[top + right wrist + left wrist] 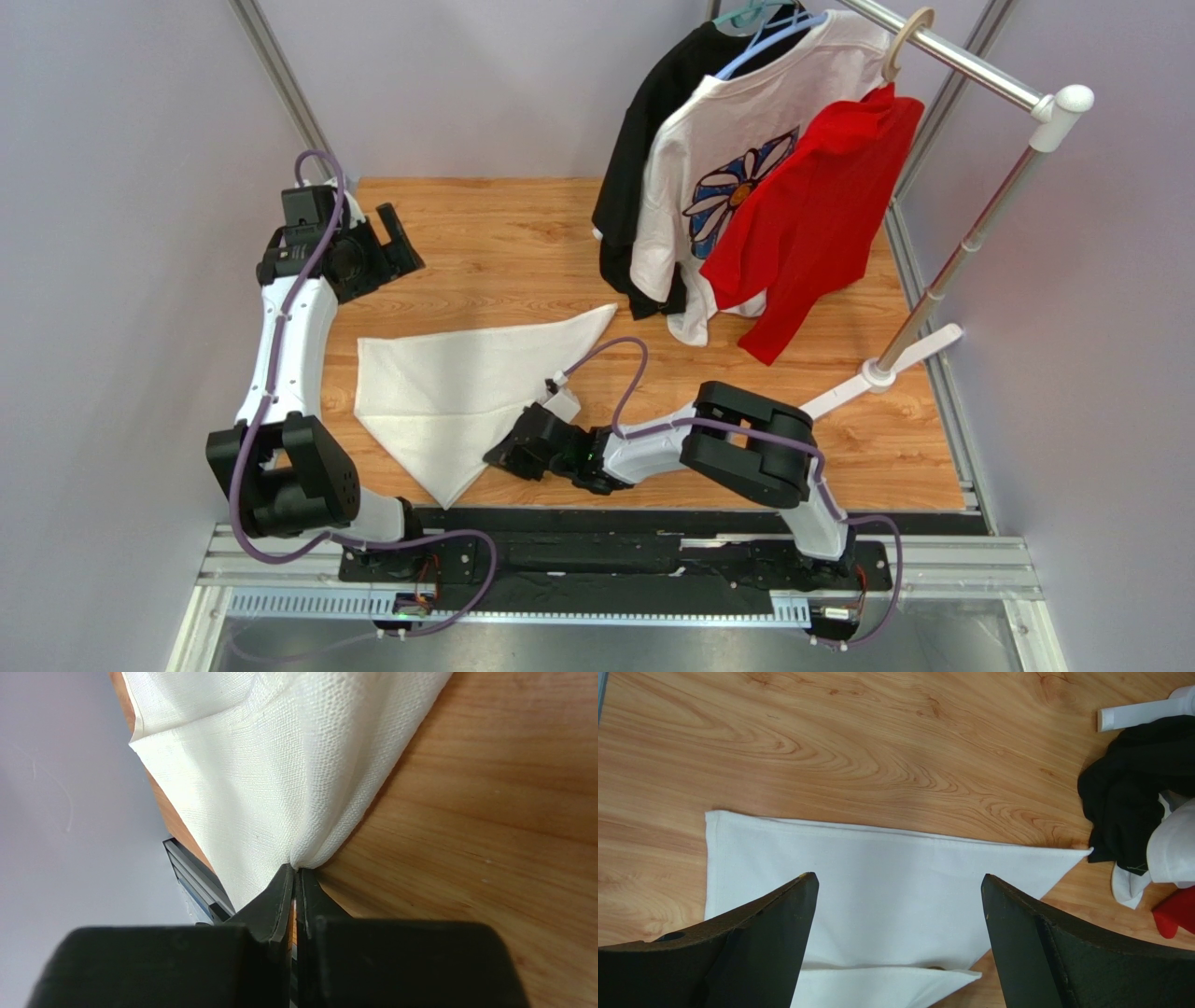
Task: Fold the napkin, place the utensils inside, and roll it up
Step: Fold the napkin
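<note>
The napkin (456, 385) lies on the wooden table as a white triangle, one layer folded over another (878, 882). My right gripper (505, 451) sits low at the napkin's near right edge. In the right wrist view it (295, 871) is shut on a pinched bit of that edge (309, 855), and the cloth (281, 763) fans away from the tips. My left gripper (400, 241) hovers at the far left of the table, away from the cloth, with its jaws wide open (898, 878) and nothing between them. The utensils are hidden; a small brownish spot (936, 968) shows between the layers, and I cannot tell what it is.
A clothes rack (982, 224) stands at the back right with a black shirt (652, 126), a white flower-print T-shirt (730, 182) and a red shirt (821, 210). Its white foot (898, 361) rests on the table right of my right arm. The table's near edge (701, 518) runs right at the napkin's front corner.
</note>
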Controlling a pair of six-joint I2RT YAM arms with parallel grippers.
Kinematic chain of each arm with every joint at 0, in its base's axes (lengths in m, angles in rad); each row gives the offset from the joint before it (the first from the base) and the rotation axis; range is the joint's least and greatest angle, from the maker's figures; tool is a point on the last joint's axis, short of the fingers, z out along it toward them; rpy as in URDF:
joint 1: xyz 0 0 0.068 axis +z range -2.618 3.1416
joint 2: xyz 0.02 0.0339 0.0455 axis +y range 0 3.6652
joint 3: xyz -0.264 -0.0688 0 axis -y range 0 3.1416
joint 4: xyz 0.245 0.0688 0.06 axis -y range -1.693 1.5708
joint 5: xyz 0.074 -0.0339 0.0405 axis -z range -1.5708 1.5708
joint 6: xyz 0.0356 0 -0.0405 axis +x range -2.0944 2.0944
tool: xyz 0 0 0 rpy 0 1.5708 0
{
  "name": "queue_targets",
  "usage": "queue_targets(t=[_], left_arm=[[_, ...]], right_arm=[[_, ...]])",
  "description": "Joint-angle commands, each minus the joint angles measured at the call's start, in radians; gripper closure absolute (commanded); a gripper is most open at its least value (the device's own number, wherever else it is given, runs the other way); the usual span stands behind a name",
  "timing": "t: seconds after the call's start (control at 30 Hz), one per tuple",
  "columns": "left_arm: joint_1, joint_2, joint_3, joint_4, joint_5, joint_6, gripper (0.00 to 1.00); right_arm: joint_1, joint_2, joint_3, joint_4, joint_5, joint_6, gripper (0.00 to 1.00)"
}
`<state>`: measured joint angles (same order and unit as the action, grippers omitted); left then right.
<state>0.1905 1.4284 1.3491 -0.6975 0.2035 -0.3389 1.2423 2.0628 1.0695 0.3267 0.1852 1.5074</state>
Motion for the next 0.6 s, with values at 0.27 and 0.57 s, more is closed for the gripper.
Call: queue_targets(t=[0.27, 0.57], left_arm=[[0.004, -0.052, 0.005, 0.027, 0.048, -0.014, 0.04], [0.001, -0.062, 0.005, 0.026, 0.108, -0.018, 0.04]], right_arm=[[-0.024, -0.446, -0.158, -0.217, 0.258, -0.475, 0.38], [-0.440, -0.584, -0.146, -0.393, 0.100, -0.926, 0.41]])
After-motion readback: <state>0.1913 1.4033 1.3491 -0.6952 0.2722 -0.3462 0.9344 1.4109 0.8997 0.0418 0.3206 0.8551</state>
